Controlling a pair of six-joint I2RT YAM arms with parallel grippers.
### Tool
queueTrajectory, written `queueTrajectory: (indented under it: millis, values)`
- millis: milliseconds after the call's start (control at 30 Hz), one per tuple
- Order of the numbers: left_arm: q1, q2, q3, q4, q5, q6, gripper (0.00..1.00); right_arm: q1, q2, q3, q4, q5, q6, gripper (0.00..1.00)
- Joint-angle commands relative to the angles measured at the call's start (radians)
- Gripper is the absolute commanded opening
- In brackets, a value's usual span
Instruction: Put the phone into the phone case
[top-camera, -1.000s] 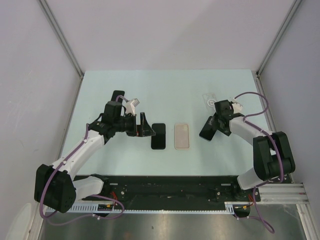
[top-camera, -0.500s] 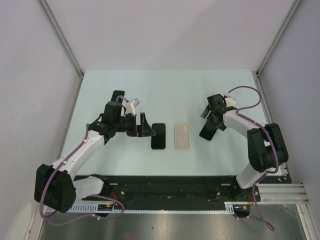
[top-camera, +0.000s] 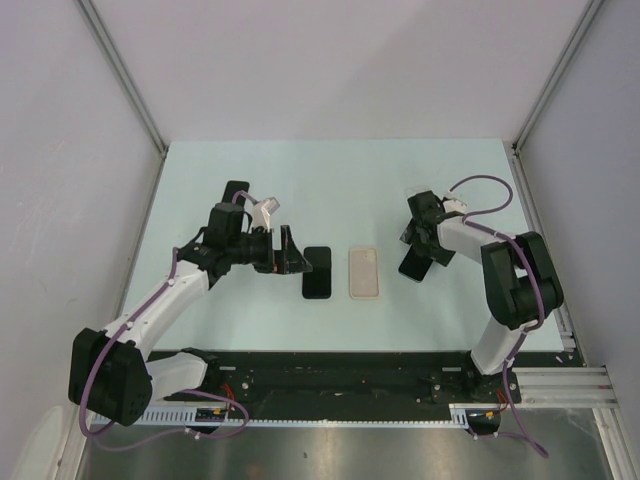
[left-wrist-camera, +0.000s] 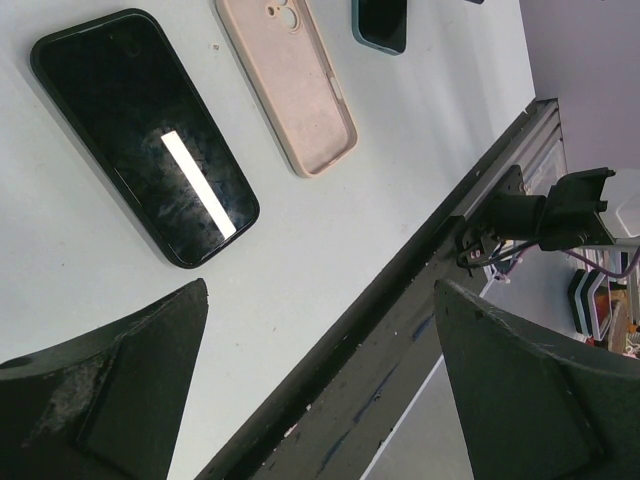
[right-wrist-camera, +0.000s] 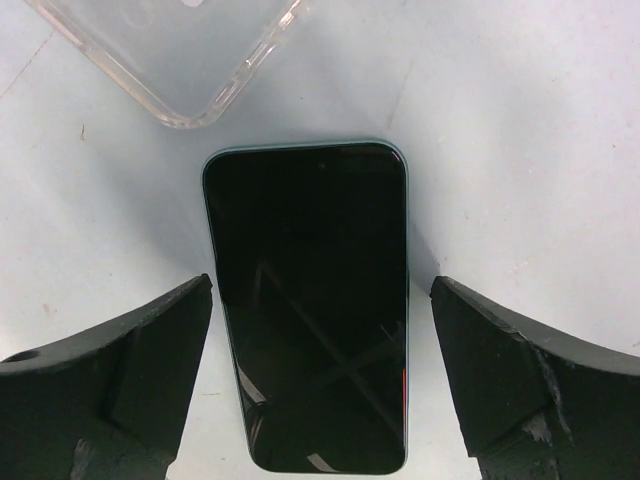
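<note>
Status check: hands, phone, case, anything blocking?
Both open, empty: left hand beside black phone, right hand straddling teal-edged phone, not touching. Empty pink case between the two phones; clear case beyond right hand. Nothing in the way.

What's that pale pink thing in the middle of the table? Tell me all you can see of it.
It is a phone case, pale pink-beige, matte and soft-looking like silicone, with rounded corners, a raised rim and a camera cutout at its far end. It lies flat on the table, seemingly empty, between the black phone and the teal-edged phone, apart from both. Only the table touches it.
</note>
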Motion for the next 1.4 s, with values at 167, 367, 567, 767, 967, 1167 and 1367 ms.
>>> queueTrajectory:
  millis: [167,367,567,767,967,1167,1367]
  values:
    - [0.005,-0.024,-0.004,0.025,0.022,-0.006,0.98,0.0,0.05,0.026,-0.01,0.012,-0.001,0.91]
    - [0.006,-0.024,-0.004,0.026,0.022,-0.006,0.98,0.005,0.046,0.027,-0.021,0.001,-0.024,0.87]
    - [0.006,-0.032,-0.004,0.025,0.02,-0.006,0.98,0.031,0.06,0.024,-0.03,0.02,-0.026,0.9]
    - [0.006,-0.033,-0.004,0.026,0.02,-0.006,0.98,0.031,0.054,0.024,-0.041,-0.003,-0.024,0.76]
    - [0.006,-0.032,-0.005,0.025,0.019,-0.006,0.98,0.04,0.005,-0.006,0.007,-0.066,-0.127,0.58]
    - [0.006,-0.041,-0.005,0.025,0.009,-0.004,0.98,0.04,-0.071,-0.073,0.094,-0.23,-0.227,0.54]
    - [0.006,-0.033,-0.005,0.023,0.02,-0.003,0.98,0.041,-0.114,-0.111,0.094,-0.293,-0.308,0.54]
